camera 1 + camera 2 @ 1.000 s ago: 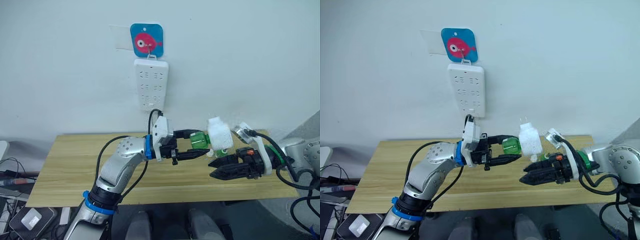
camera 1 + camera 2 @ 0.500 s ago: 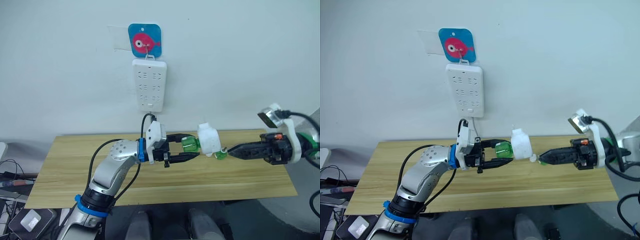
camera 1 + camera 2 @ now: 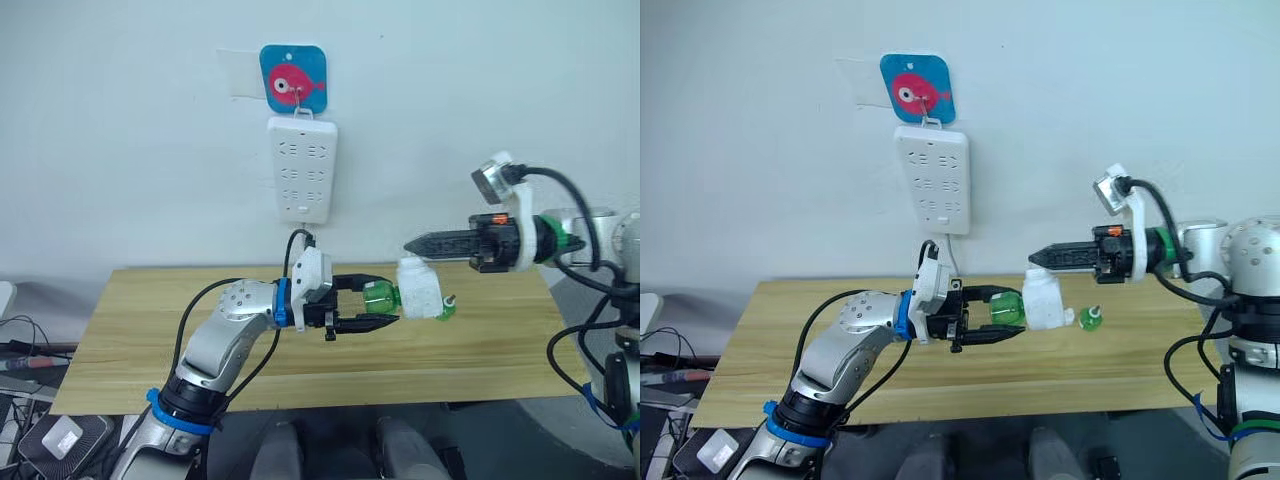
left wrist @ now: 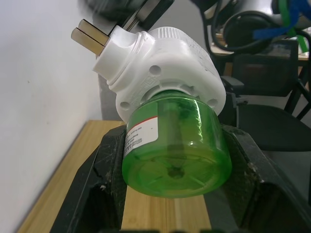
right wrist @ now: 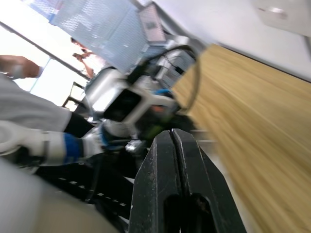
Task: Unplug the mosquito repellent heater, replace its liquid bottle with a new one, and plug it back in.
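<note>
My left gripper (image 3: 385, 300) is shut on a green liquid bottle (image 3: 377, 295) that is still screwed into the white mosquito repellent heater (image 3: 420, 288), and it holds both above the wooden table. In the left wrist view the black fingers (image 4: 109, 165) press on both sides of the bottle (image 4: 175, 150), with the heater (image 4: 160, 63) beyond it and its two metal prongs (image 4: 92, 36) pointing away. My right gripper (image 3: 410, 243) is shut and empty. It hovers just above the heater, its tip pointing left. A second small green bottle (image 3: 1092, 318) lies on the table just right of the heater.
A long white power strip (image 3: 302, 168) hangs on the wall under a blue hook plate with a pink fish (image 3: 293, 80). The wooden table (image 3: 150, 320) stands against the wall. Cables and devices lie on the floor at the lower left (image 3: 40, 420).
My right gripper closed from open and rose from beside and below the heater to just above it. The left gripper kept its hold, with the heater now a little lower.
</note>
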